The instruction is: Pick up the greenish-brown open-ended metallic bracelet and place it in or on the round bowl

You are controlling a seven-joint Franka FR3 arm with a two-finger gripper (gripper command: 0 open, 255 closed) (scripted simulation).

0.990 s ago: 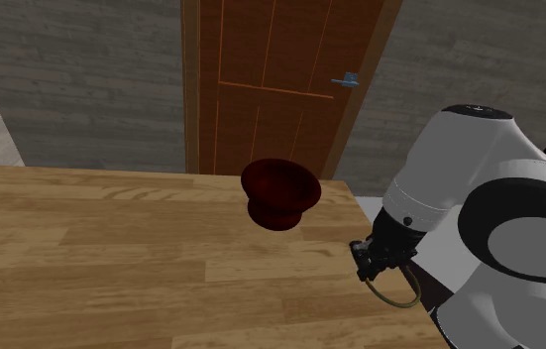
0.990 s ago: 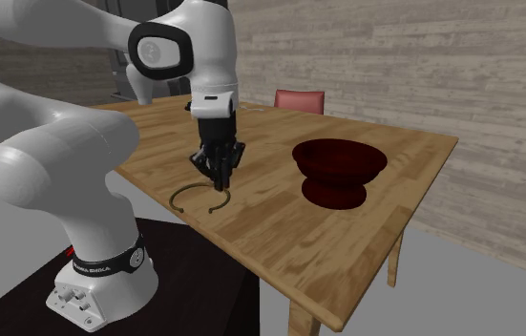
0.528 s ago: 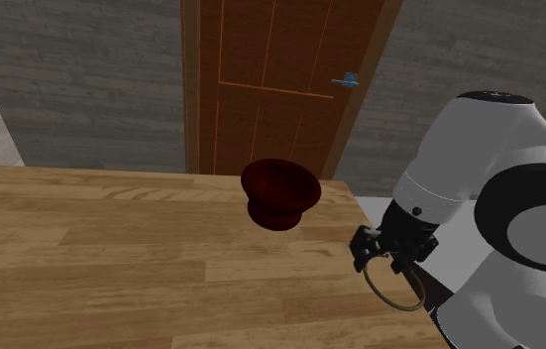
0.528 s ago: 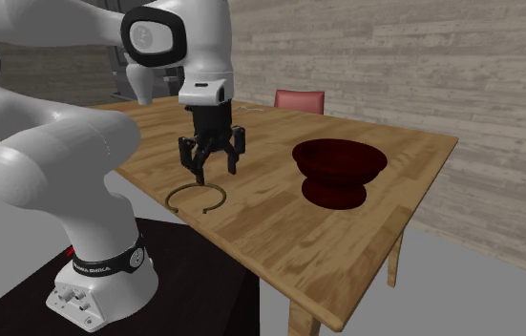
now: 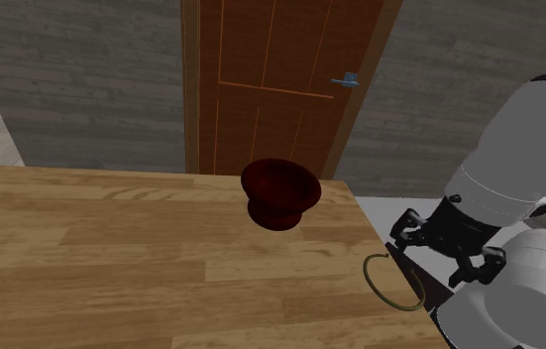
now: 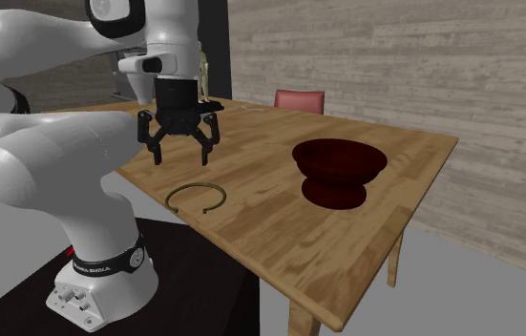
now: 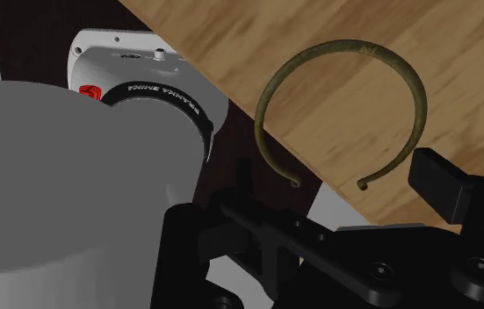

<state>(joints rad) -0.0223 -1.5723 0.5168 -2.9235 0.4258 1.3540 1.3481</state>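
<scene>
White lettering runs round a black band on the arm's base (image 7: 143,83), and it reads "FRANKA EMIKA"; a red spot sits on the band beside it. No other writing shows.

The surface is a wooden table (image 6: 270,234) with pale brown planks and a plain edge. Behind it in the shoulder view stands a brown panelled door (image 5: 271,79) with a grey lever handle (image 5: 345,80), set in a wall of grey boards. In the second exterior view a reddish chair back (image 6: 299,98) rises beyond the far side of the table, before another grey planked wall. The arm stands on a dark box (image 6: 170,301) just beside the table's near edge, and the floor is flat grey.

The greenish-brown bracelet (image 7: 343,44) (image 6: 199,184) lies flat on the wood right at that near edge, its gap turned toward the stand; in the wrist view one of its 2 tips seems to reach just past the edge. The dark red bowl (image 6: 339,170) (image 5: 280,193) stands upright farther in on the table, well apart from the bracelet.

The gripper (image 6: 181,153) hangs in the air above the table edge, clear of the bracelet. Its 2 fingers are spread wide with nothing between them. In the second exterior view it sits up and to the left of the bracelet.
</scene>
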